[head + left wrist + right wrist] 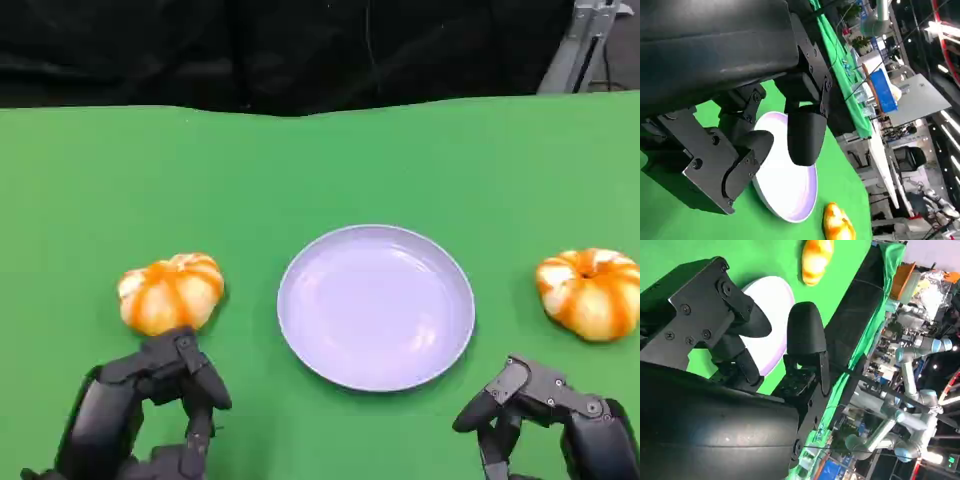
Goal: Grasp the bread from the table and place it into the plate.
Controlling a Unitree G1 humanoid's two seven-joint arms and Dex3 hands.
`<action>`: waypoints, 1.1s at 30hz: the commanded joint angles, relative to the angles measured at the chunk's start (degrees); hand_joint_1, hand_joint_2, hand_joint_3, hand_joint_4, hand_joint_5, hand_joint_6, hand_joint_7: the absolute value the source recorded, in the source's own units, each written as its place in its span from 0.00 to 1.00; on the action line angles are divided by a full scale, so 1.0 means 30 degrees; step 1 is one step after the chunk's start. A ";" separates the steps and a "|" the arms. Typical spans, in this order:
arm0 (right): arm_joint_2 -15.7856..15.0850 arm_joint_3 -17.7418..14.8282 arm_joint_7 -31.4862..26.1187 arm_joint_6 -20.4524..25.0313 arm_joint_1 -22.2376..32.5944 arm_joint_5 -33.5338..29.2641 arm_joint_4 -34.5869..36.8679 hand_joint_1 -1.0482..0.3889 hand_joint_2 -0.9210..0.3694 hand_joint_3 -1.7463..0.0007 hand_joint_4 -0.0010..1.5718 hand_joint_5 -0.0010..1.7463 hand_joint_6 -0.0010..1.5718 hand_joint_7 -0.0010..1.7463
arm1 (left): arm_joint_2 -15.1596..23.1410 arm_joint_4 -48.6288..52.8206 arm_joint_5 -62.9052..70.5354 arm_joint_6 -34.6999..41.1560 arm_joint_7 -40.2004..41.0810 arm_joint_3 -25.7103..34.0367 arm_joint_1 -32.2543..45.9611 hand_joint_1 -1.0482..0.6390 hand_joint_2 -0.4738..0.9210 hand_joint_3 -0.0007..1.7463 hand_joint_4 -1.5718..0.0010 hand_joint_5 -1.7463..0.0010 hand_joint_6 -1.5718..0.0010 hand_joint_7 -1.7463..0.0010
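We see the plate mid-table between two pumpkin-shaped breads (left one, right one), while our left hand and right hand hover released at the near edge.

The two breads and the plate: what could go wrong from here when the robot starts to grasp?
The left hand hovers just short of the left bread; a low reach could push the round loaf away. The plate lies close beside it, so a wide swing might knock its rim. The right bread sits near the picture's edge, possibly harder for the right hand.
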 commanded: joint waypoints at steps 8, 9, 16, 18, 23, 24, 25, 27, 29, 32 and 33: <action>-0.0144 -0.0101 -0.0081 -0.0057 0.0056 0.0085 -0.0069 0.76 0.44 0.24 0.56 0.99 0.52 0.76 | 0.0255 0.0162 -0.0100 -0.0142 -0.0150 0.0223 -0.0056 0.67 0.57 0.84 0.48 0.03 0.50 0.12; -0.0147 -0.0106 -0.0093 -0.0110 0.0042 0.0086 -0.0048 0.76 0.44 0.24 0.56 0.99 0.52 0.76 | 0.0255 0.0143 -0.0104 -0.0134 -0.0152 0.0220 -0.0055 0.66 0.57 0.84 0.48 0.03 0.50 0.12; -0.0032 -0.0022 -0.0144 0.0004 -0.0075 0.0007 0.0017 0.75 0.44 0.24 0.56 0.99 0.52 0.76 | 0.0251 0.0240 -0.0682 0.0083 -0.0404 0.0358 -0.0194 0.66 0.62 0.78 0.48 0.08 0.51 0.18; 0.0016 -0.0023 -0.0243 0.0056 -0.0091 -0.0161 0.0008 0.75 0.45 0.24 0.56 0.99 0.52 0.77 | 0.0315 0.0324 -0.0863 0.0179 -0.0572 0.0423 -0.0295 0.66 0.65 0.73 0.50 0.14 0.51 0.26; 0.0128 0.0026 -0.0344 0.0143 -0.0214 -0.0283 0.0090 0.76 0.47 0.22 0.57 0.99 0.52 0.77 | 0.0974 0.0321 -0.0667 0.1279 -0.1115 0.0582 -0.0905 0.61 0.77 0.49 0.59 0.34 0.56 0.53; 0.0135 0.0029 -0.0348 0.0149 -0.0224 -0.0287 0.0096 0.76 0.47 0.22 0.57 0.99 0.52 0.77 | 0.1041 0.0285 -0.0546 0.1419 -0.1114 0.0604 -0.0958 0.60 0.78 0.47 0.60 0.36 0.56 0.57; 0.0155 0.0043 -0.0364 0.0187 -0.0241 -0.0335 0.0070 0.76 0.47 0.21 0.57 0.99 0.52 0.77 | 0.1396 0.0093 0.0054 0.1903 -0.1066 0.0608 -0.1117 0.60 0.79 0.45 0.60 0.37 0.56 0.58; 0.0181 0.0059 -0.0401 0.0210 -0.0281 -0.0405 0.0048 0.76 0.46 0.22 0.56 0.99 0.52 0.77 | 0.2225 -0.0308 0.1480 0.2757 -0.1007 0.0595 -0.1473 0.52 0.90 0.27 0.66 0.49 0.60 0.75; 0.0195 0.0068 -0.0419 0.0250 -0.0308 -0.0439 0.0046 0.76 0.46 0.22 0.56 0.99 0.52 0.77 | 0.2915 -0.0935 0.2872 0.3934 -0.0887 0.0626 -0.1846 0.51 0.95 0.18 0.68 0.53 0.59 0.82; 0.0217 0.0104 -0.0435 0.0344 -0.0404 -0.0409 0.0079 0.76 0.45 0.23 0.56 0.99 0.52 0.76 | 0.4163 -0.1933 0.5816 0.5752 -0.0519 0.0631 -0.2698 0.46 1.00 0.07 0.79 0.56 0.66 0.91; 0.0220 0.0117 -0.0456 0.0339 -0.0450 -0.0410 0.0121 0.77 0.45 0.23 0.56 0.99 0.52 0.76 | 0.4445 -0.2117 0.6513 0.6198 -0.0491 0.0574 -0.2994 0.45 1.00 0.07 0.80 0.56 0.66 0.92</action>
